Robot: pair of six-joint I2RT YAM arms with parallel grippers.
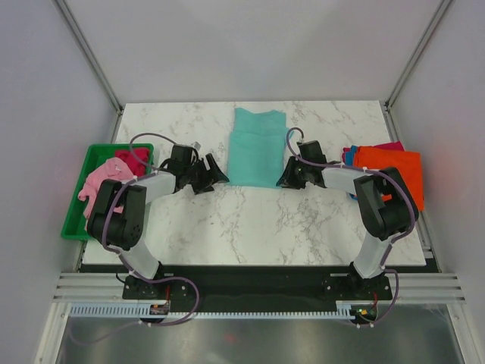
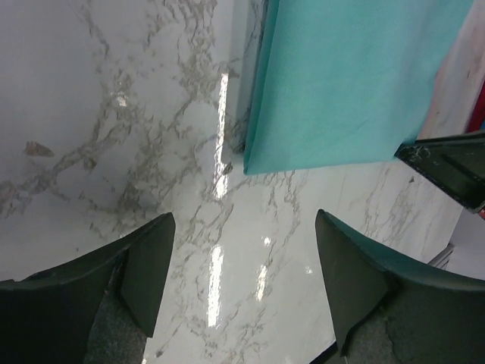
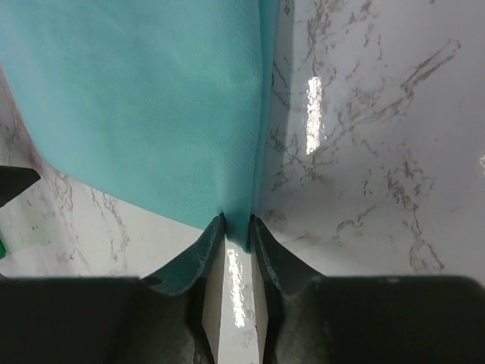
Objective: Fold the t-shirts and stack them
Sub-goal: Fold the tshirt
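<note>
A teal t-shirt (image 1: 256, 148) lies folded into a long strip at the middle back of the marble table. My right gripper (image 1: 286, 178) is at its near right corner; in the right wrist view the fingers (image 3: 237, 220) are pinched narrowly on the teal t-shirt's (image 3: 144, 106) corner. My left gripper (image 1: 216, 176) stands open just short of the near left corner. In the left wrist view, bare marble lies between its fingers (image 2: 243, 216) and the teal t-shirt (image 2: 348, 83) is ahead of them. An orange t-shirt (image 1: 390, 171) tops a pile at the right.
A green tray (image 1: 79, 197) at the left edge holds a pink t-shirt (image 1: 102, 182) and a red one (image 1: 135, 159). Blue cloth (image 1: 350, 155) and magenta cloth (image 1: 390, 145) peek from under the orange shirt. The right gripper's finger (image 2: 447, 163) shows in the left wrist view.
</note>
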